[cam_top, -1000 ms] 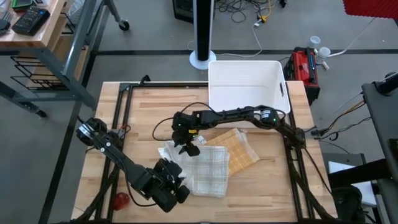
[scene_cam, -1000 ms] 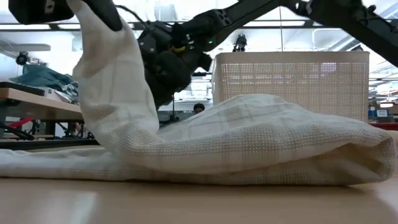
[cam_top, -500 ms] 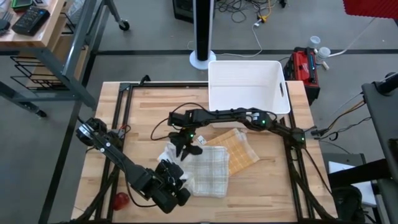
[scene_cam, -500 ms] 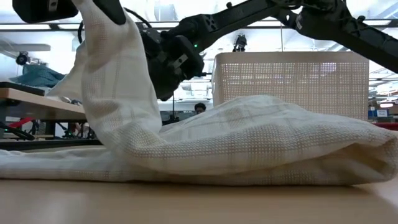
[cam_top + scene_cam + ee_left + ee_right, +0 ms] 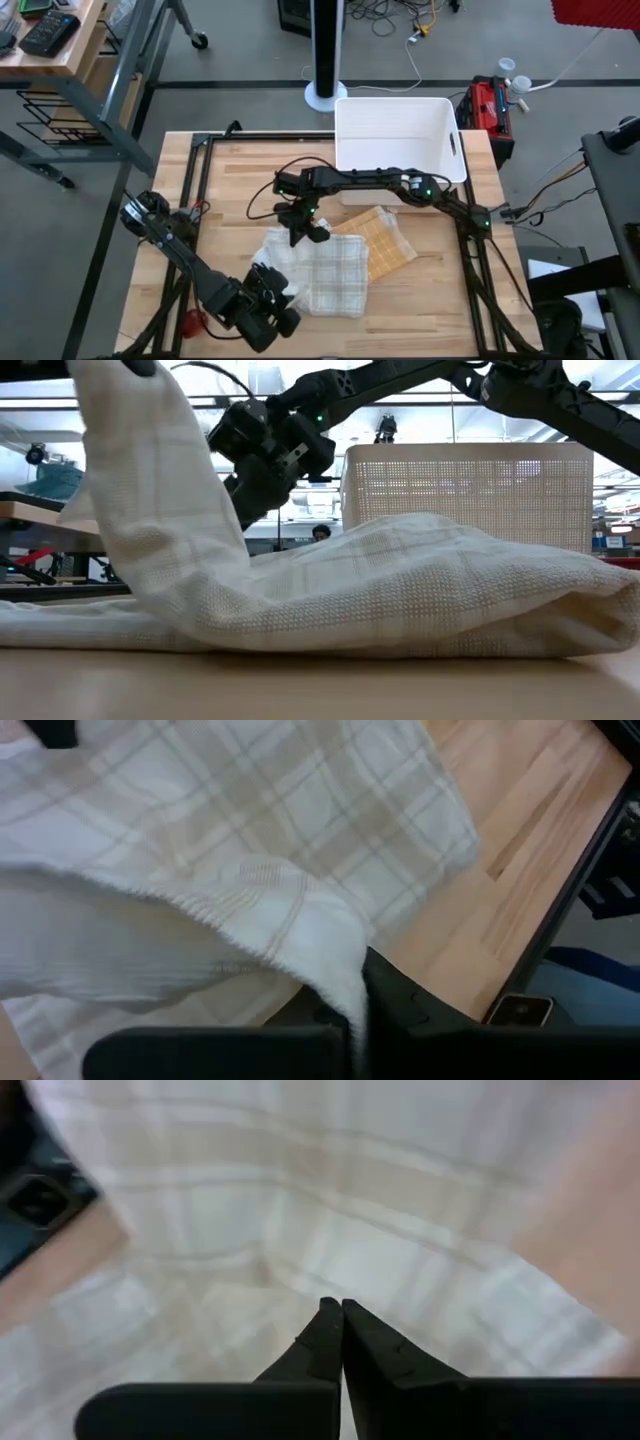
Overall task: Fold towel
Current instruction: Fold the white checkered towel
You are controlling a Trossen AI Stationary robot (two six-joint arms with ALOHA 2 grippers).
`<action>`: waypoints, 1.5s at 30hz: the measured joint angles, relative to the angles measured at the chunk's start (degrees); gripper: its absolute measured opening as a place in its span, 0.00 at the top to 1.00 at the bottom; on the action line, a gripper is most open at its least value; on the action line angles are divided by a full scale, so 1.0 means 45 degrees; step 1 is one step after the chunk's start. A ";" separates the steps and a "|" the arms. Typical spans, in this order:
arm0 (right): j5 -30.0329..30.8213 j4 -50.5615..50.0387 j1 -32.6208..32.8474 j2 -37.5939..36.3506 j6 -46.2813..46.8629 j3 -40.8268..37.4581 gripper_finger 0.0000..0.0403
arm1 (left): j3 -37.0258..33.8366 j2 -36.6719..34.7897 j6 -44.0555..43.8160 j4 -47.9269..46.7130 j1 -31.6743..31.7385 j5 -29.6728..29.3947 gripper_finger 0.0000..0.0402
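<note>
Plaid towel [image 5: 325,275] corner in left gripper [image 5: 268,290] jaws (right gripper [image 5: 304,232] empty).

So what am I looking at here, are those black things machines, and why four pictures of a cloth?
Those are two robot arms at a wooden table, filmed at one moment by four cameras: one overhead, one at table height, one on each wrist. A pale checked towel lies in the middle, partly over a tan cloth, with a white bin behind. The left end effector is shut on the towel, lifting one edge, which the table-height picture shows rising. The right end effector hangs shut above the towel, holding nothing; its wrist picture shows the fingertips pressed together.
</note>
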 joint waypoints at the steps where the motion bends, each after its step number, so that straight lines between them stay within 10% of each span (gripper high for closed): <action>1: 0.0330 0.0057 0.0000 -0.0009 0.0253 0.0009 1.00 | 0.0000 0.0000 -0.0003 -0.0018 -0.0041 -0.0033 1.00; 18: 0.1613 0.1238 0.0200 0.0091 0.1689 -0.0025 0.48 | 0.0059 -0.0005 0.0576 0.0663 -0.0030 -0.0220 1.00; 25: 0.1342 0.1266 0.0576 0.0204 0.1534 -0.0050 0.41 | 0.1298 -0.0010 0.2134 0.0379 -0.0064 -0.1184 1.00; 32: -0.0050 0.0121 0.0641 0.0394 0.0512 -0.0069 0.48 | 0.2569 -0.0010 0.3242 -0.0282 -0.0059 -0.1559 1.00; 39: -0.0697 -0.1006 0.0555 0.0394 -0.0642 -0.0054 0.93 | 0.2465 0.0117 0.2508 -0.0797 -0.0064 -0.1408 1.00; 45: -0.0623 -0.1549 0.0229 0.0255 -0.0972 -0.0054 0.99 | 0.2091 0.0121 0.1617 -0.0845 -0.0075 -0.0636 1.00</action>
